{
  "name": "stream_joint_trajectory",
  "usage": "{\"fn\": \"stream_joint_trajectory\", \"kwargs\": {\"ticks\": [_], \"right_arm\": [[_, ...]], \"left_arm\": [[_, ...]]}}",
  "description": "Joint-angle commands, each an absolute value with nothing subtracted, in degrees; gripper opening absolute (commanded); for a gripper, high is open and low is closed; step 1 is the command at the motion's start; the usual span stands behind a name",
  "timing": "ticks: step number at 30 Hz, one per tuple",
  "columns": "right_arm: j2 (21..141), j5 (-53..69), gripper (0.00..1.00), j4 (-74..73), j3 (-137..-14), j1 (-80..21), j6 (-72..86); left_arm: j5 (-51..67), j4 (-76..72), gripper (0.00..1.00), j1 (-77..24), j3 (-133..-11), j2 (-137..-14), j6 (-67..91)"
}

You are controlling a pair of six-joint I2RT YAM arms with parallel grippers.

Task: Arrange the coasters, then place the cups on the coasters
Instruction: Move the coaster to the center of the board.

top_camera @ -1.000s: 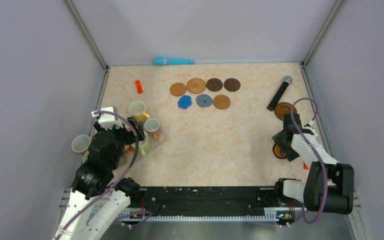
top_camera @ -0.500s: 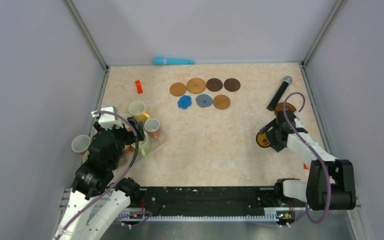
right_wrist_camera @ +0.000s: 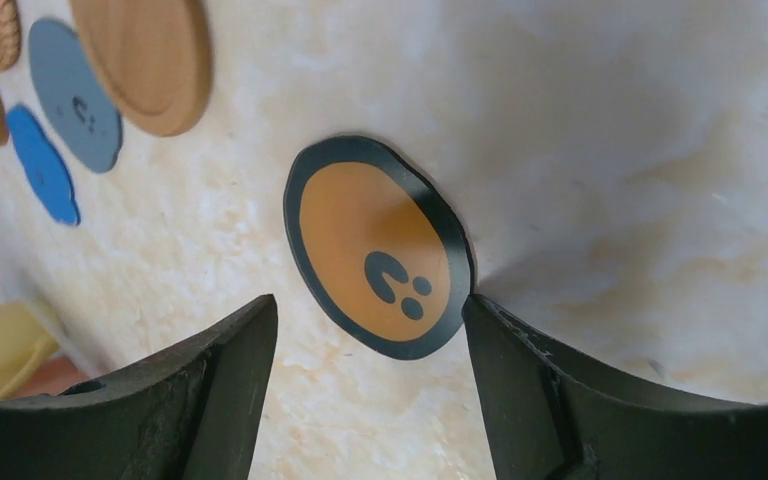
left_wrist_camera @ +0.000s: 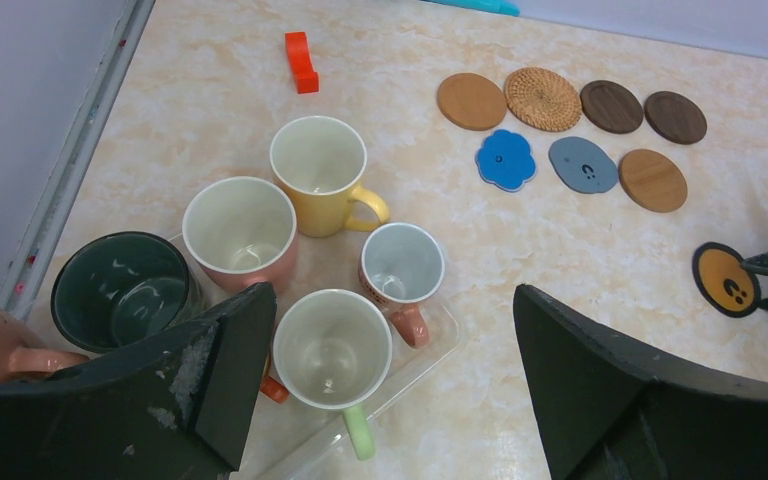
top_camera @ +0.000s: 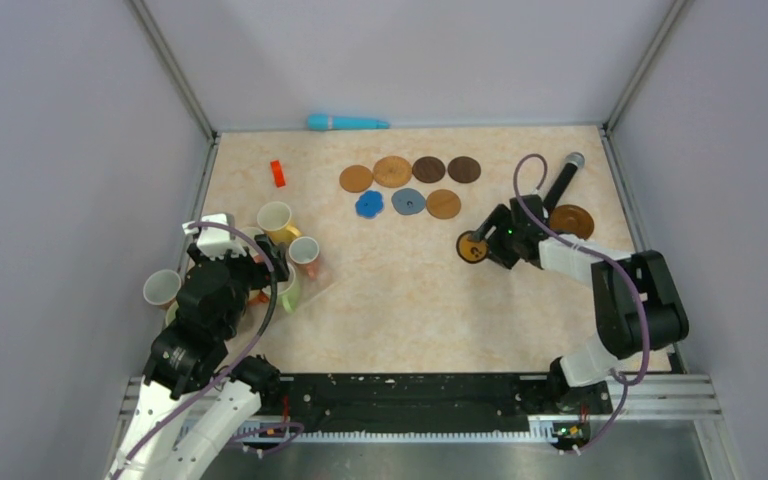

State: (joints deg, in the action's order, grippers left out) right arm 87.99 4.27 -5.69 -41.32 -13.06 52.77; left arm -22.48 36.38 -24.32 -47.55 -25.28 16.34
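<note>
- At the left of the table [top_camera: 400, 300] we find the cups packed close together: a dark cup [left_wrist_camera: 125, 290], a pink cup [left_wrist_camera: 238, 225], a yellow cup [left_wrist_camera: 318, 165], a small pale cup [left_wrist_camera: 402, 265] and a green-handled cup [left_wrist_camera: 332, 348]. None stands on a coaster. A clear tray [left_wrist_camera: 435, 345] lies under the nearest of them.
- The left pincer [left_wrist_camera: 392, 292] hovers above this group with its jaws spread wide, and we find nothing in its grasp.
- A red block [left_wrist_camera: 301, 62] lies beyond the cups, apart from them.
- At mid-table seven coasters lie flat in two rows.
  - The far row holds a tan coaster [left_wrist_camera: 471, 101], a woven coaster [left_wrist_camera: 542, 98] and two dark brown coasters [left_wrist_camera: 611, 106].
  - The near row holds a blue scalloped coaster [left_wrist_camera: 505, 160], a grey-blue coaster [left_wrist_camera: 582, 165] and a second tan coaster [left_wrist_camera: 652, 180].
- Right of the rows, a black-rimmed orange coaster [right_wrist_camera: 378, 247] sits between the fingers of the right pincer [right_wrist_camera: 368, 300]. The jaws are parted: one finger touches the rim and the other stands clear, so we record no clamp.
- Further right, a brown coaster [top_camera: 570, 220] lies just beside a black microphone [top_camera: 558, 187].
</note>
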Motion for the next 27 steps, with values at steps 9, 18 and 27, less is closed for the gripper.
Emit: {"fn": "stream_joint_trajectory", "kwargs": {"ticks": [9,18,27], "right_arm": [[91.43,-1.26,0.69,-12.15,-39.48,-15.73,39.22],[94.35,-5.35,0.74,-12.92,-46.90,-15.64,36.16],[96.94,-2.15,0.71,-9.95,-46.70,-15.63,35.96]], "left_arm": [[-23.15,33.62,0.94,-24.38,-47.29,-25.97,16.17],[-23.31,33.66,0.94,-24.41,-47.33,-25.85,16.17],[-23.20,33.58,0.94,-24.43,-47.29,-26.28,16.17]]}}
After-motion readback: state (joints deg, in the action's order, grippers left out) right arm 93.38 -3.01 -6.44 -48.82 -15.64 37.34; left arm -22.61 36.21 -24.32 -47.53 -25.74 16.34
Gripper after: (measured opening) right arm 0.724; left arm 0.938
